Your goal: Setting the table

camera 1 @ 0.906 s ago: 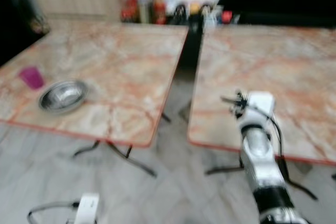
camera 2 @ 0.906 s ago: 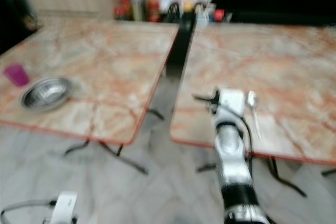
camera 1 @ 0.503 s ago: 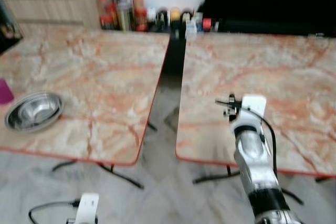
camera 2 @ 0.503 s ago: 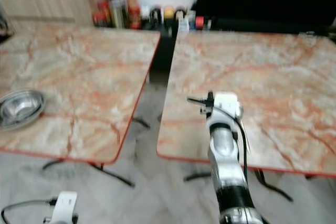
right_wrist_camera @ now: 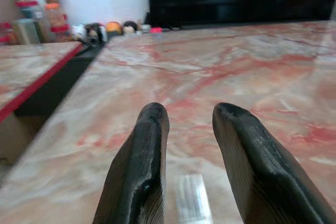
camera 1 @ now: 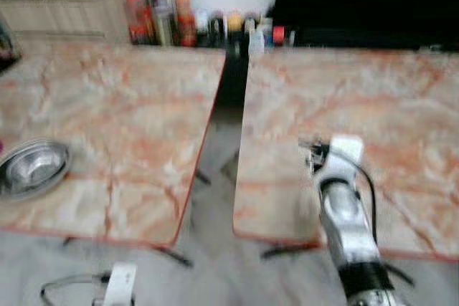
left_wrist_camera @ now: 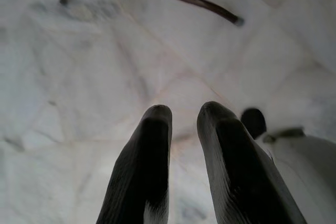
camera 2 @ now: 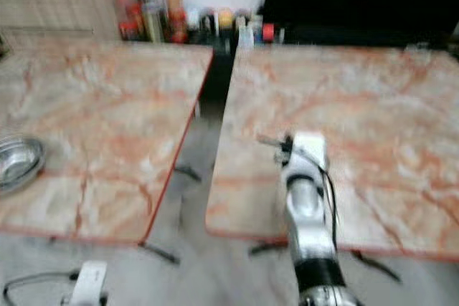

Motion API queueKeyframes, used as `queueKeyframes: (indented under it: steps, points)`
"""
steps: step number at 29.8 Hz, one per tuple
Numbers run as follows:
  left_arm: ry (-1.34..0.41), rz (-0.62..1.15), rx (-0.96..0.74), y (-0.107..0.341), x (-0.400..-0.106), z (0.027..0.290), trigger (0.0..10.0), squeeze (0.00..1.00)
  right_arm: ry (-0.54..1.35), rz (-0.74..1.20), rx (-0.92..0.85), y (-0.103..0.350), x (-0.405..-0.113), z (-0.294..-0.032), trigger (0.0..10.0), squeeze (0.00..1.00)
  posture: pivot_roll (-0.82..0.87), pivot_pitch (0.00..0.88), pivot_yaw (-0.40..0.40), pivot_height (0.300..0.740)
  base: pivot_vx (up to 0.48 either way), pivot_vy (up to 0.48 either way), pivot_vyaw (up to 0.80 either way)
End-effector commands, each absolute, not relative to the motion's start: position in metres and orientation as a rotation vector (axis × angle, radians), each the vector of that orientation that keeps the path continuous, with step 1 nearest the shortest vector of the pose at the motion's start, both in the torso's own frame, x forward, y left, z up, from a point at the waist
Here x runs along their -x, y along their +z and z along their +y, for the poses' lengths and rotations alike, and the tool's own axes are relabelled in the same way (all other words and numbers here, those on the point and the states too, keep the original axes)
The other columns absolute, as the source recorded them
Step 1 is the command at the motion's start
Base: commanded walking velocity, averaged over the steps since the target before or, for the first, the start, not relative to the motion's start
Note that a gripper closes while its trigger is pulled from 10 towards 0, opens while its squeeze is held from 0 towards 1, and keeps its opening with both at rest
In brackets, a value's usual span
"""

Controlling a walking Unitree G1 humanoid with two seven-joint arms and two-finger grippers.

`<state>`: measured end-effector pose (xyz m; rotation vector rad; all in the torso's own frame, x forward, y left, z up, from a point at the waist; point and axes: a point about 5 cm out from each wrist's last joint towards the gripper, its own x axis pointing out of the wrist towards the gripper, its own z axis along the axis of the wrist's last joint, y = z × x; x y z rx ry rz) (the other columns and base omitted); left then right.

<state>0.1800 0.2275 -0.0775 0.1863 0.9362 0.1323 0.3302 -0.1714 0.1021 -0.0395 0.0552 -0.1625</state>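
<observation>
**View swings right — spoon set down**

My right gripper (right_wrist_camera: 189,129) hovers over the right table (camera 2: 373,98), fingers spread around nothing; a shiny spoon (right_wrist_camera: 190,198) lies beneath them. The bowl (camera 1: 32,168) has slid toward the frame edge — my camera turned, not the bowl. My left gripper (left_wrist_camera: 184,124) hangs idle, slightly parted.

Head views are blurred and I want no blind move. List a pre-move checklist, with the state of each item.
1. Right hand empty, fingers apart: ok.
2. Right hand above the right table: ok.
3. Shiny strip beneath that hand is cutlery: cannot tell.
4. Steel bowl upright on the left table: ok.
5. Head views sharp enough to aim by: not ok.
6. Left hand hanging low above the floor, nothing held: ok.
</observation>
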Motion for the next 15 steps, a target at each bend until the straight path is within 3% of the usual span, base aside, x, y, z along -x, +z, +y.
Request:
queueKeyframes:
  steps: [1,2,3,4,5,9,10,15]
  points:
    - [0.113,0.951,-0.171,-0.0796,-0.1796,0.2207,10.0,0.0,-0.217,0.101,0.038,0.0988,-0.3293,-0.1821,10.0,0.0,0.02,0.0,0.02,0.728,0.0,0.0,0.0]
    - [0.113,0.951,-0.171,-0.0796,-0.1796,0.2206,10.0,0.0,-0.222,0.107,0.034,0.0979,-0.3291,-0.1824,10.0,0.0,0.02,0.0,0.02,0.728,0.0,0.0,0.0]
    - [0.113,0.952,-0.173,-0.0798,-0.1794,0.2206,10.0,0.0,-0.216,0.113,0.024,0.0966,-0.3289,-0.182,10.0,0.33,0.02,0.0,0.02,0.728,0.0,0.0,0.0]
    - [0.112,0.954,-0.174,-0.0799,-0.1791,0.2206,10.0,0.0,-0.208,0.12,0.012,0.0953,-0.3288,-0.1813,10.0,0.33,0.02,0.0,0.02,0.728,0.0,0.0,0.0]
    - [0.112,0.954,-0.172,-0.08,-0.1789,0.2204,10.0,0.0,-0.205,0.133,0.015,0.0937,-0.3286,-0.1806,10.0,1.0,0.02,0.0,0.02,0.728,0.0,0.0,0.0]
    - [0.11,0.956,-0.17,-0.0802,-0.1787,0.2203,10.0,0.0,-0.195,0.166,0.016,0.0915,-0.3289,-0.1781,10.0,0.97,0.02,0.0,0.019,0.728,0.0,0.0,0.0]
    - [0.108,0.959,-0.169,-0.0805,-0.1782,0.2203,10.0,0.0,-0.184,0.179,0.015,0.0916,-0.3295,-0.1762,10.0,0.0,0.02,0.0,0.019,0.728,0.0,0.0,0.0]
    - [0.096,0.969,-0.168,-0.0813,-0.1767,0.2202,10.0,0.0,-0.2,0.254,0.009,0.0935,-0.3272,-0.1749,10.0,0.0,0.02,0.0,0.021,0.728,0.0,0.0,0.0]
